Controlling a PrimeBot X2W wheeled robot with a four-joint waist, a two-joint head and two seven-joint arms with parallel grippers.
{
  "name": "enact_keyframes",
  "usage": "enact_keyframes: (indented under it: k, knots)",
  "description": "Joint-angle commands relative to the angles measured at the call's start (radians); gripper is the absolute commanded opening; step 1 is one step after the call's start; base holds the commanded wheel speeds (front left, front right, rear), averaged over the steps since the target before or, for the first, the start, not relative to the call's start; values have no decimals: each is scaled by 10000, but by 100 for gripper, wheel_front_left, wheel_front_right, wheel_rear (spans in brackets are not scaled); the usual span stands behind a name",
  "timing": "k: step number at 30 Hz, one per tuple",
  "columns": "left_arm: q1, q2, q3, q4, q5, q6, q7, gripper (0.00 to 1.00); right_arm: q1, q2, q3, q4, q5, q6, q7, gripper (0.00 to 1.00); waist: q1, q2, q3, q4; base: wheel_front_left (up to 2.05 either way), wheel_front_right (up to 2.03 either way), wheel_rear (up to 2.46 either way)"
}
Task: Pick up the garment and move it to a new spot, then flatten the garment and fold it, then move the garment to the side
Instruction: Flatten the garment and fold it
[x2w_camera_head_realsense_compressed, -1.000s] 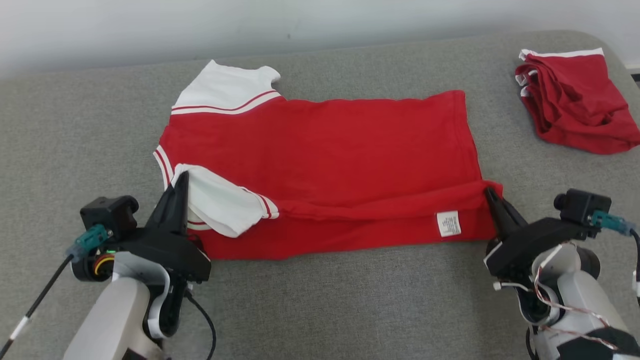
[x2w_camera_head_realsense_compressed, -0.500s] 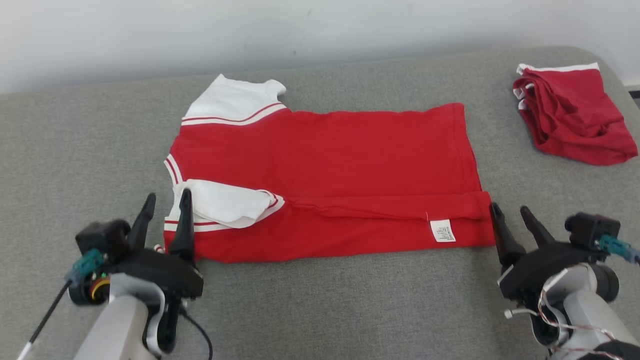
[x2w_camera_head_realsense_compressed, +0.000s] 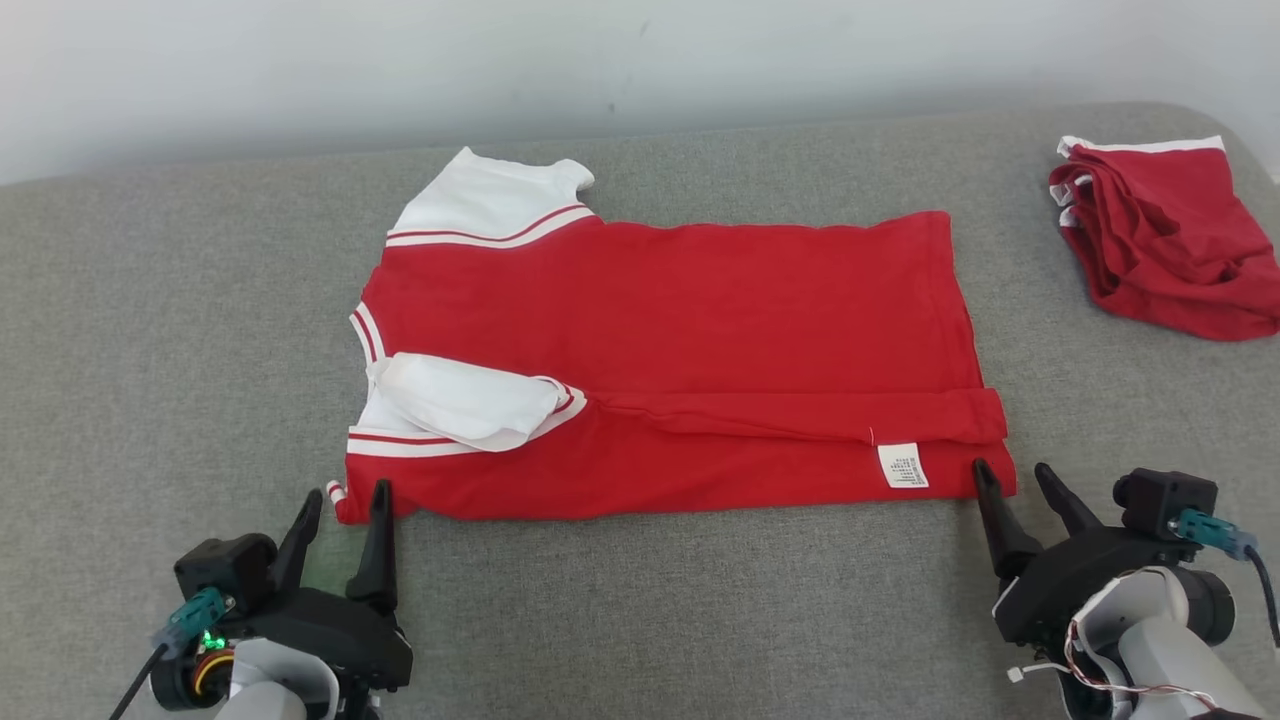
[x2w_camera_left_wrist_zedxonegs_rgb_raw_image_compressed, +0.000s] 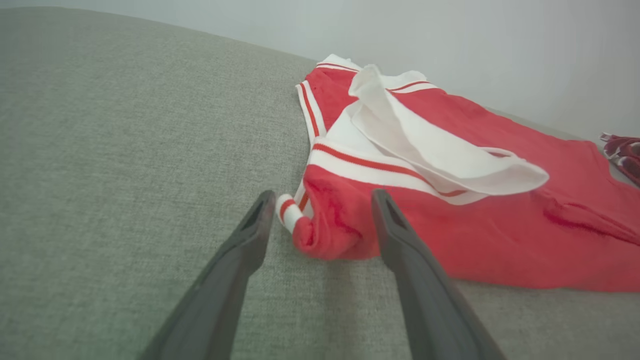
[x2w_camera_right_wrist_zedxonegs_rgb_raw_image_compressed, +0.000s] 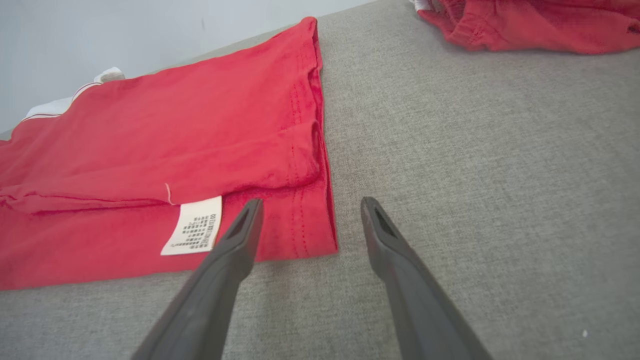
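The grey padded surface (x2w_camera_head_realsense_compressed: 650, 620) stretches across the whole front of the robot, and the red shirt (x2w_camera_head_realsense_compressed: 680, 320) lies on it near the middle, flat, with its long axis running left to right. The collar end points to the robot's left and the hem to its right. The near long side is already turned over toward the middle, so a doubled band runs along the edge closest to the robot. A second red garment (x2w_camera_head_realsense_compressed: 1160, 240) sits crumpled at the far right, well apart from the shirt. The left gripper (x2w_camera_head_realsense_compressed: 347, 495) has its jaws spread wide and holds nothing; its wrist view shows the shirt's bunched near-left corner just beyond and between the fingertips. The right gripper (x2w_camera_head_realsense_compressed: 1012, 470) is spread just as wide and also empty, with the near-right hem corner between its fingertips; whether its inner finger touches the cloth cannot be told. Each arm therefore stands at its own end of the near edge, neither nearer than the other. The unfolded far long edge lies straight ahead across the shirt's width, so I judge that the coming fold calls for both arms reaching forward together. The white sleeve (x2w_camera_head_realsense_compressed: 470, 400) lies tucked over the red cloth at the left end, and the white label (x2w_camera_head_realsense_compressed: 902, 465) sits just inside the right corner.
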Motion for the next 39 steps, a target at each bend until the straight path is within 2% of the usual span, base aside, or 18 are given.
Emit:
enact_keyframes:
  k: [1,8,9,11,12,17,23,28,32,37,38,39]
  knots:
    - [-2,26,-27,50,37,8,37,100,-85,24,43,58,-117,-27,-4,100,1,-1,38,-8,0,0,0]
    - [-296,-40,-140,612,-55,15,231,100,-474,182,320,746,-374,-27,-66,100,1,-1,245,4,0,0,0]
    - [-342,-79,-141,717,-93,-10,269,98,-517,199,375,849,-430,-27,-82,69,1,-1,266,26,0,0,0]
    - [-465,-128,-184,917,-112,-54,309,24,-605,265,444,996,-379,-27,-173,0,1,-1,313,93,0,0,0]
    - [-495,-174,-171,981,-169,-86,270,0,-627,295,476,1058,-346,-27,-212,0,1,-1,317,115,0,0,0]
    - [-434,-332,-107,1148,-252,-232,99,0,-480,214,550,1078,-198,-27,-700,0,1,-1,63,249,0,0,0]
    - [477,-370,242,625,-449,-293,-93,0,244,-12,613,883,78,-27,-1065,0,1,-1,-681,271,0,0,0]
    - [1659,-508,350,-350,-368,-65,-118,0,1078,-201,514,351,170,-27,-1056,0,1,-1,-1079,327,0,0,0]
    - [2624,-598,300,-1188,-314,202,-126,0,1879,-311,180,-210,195,-27,-827,0,1,-1,-1156,440,0,0,0]
    - [3297,-639,217,-1773,-263,337,-130,0,2666,-337,-277,-781,75,-27,-604,0,1,-1,-1154,581,0,0,0]
    - [3411,-654,187,-1849,-222,344,-132,9,2846,-309,-383,-890,17,-27,-558,0,1,-1,-1176,616,0,0,0]
    - [3498,-654,155,-1905,-160,371,-132,47,2980,-284,-470,-995,-68,-27,-522,36,1,-1,-1196,643,0,0,0]
